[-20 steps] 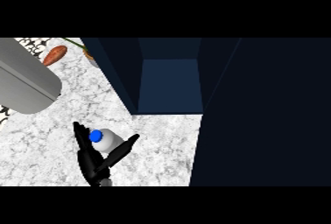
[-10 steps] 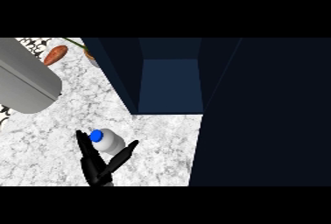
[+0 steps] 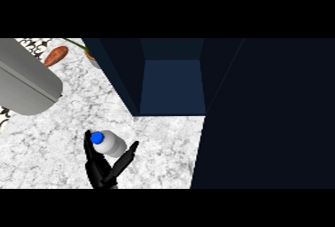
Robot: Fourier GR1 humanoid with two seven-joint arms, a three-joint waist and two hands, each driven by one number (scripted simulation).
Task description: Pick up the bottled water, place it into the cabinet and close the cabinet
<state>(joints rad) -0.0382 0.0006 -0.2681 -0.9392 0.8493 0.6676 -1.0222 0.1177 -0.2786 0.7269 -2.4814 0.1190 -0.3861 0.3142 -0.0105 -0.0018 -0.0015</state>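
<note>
The bottled water [image 3: 110, 144], clear with a blue cap, sits low over the white marble counter [image 3: 52, 146], tilted with its cap toward the left. My right hand [image 3: 104, 170] comes up from the lower edge and is still open around the bottle, fingers on both sides. The dark blue cabinet [image 3: 171, 84] stands open just beyond and to the right of the bottle. Its door [image 3: 268, 119] fills the right side of the view. My left grey forearm [image 3: 26, 84] lies across the upper left; of the left hand [image 3: 3, 113] only a dark sliver shows.
A carrot [image 3: 56, 55] lies at the far left of the counter, with another small item [image 3: 90, 55] beside the cabinet's left wall. Bare marble lies between the bottle and the cabinet's mouth.
The bottle has stayed in place and the right hand's fingers have drawn in around it. The cabinet and left forearm have not moved.
</note>
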